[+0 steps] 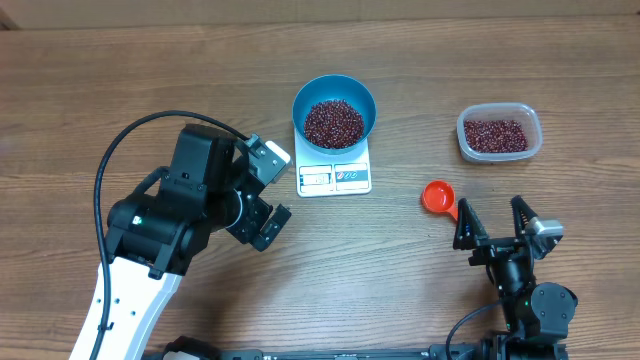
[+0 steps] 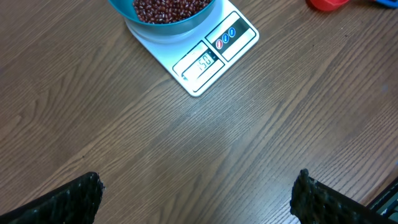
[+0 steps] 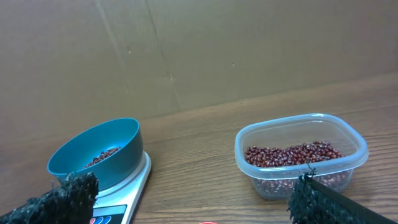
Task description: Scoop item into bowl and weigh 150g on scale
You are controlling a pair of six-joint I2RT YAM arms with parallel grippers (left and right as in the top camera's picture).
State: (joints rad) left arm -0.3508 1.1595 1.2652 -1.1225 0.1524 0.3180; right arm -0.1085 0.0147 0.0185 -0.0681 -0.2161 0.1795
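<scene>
**Sitting on the Scale: A Blue Bowl of Beans**

The blue bowl stands on the white scale, near the middle of the wooden surface. A heap of small dark red beans lies in the bottom of the bowl. The scale's display faces the robot, but its numbers are too blurry to read.

Over on the right, well apart from the scale, is a clear plastic tub with more of the same beans in it. A red scoop lies on the surface between the scale and the tub, a bit closer to the robot.

The left fingers are spread wide and hold nothing. They hover over bare wood near the scale and point toward it. The right fingers are spread wide too, and they are empty. One of them looks close to the scoop's handle from overhead, but it is not clear whether they touch.
</scene>
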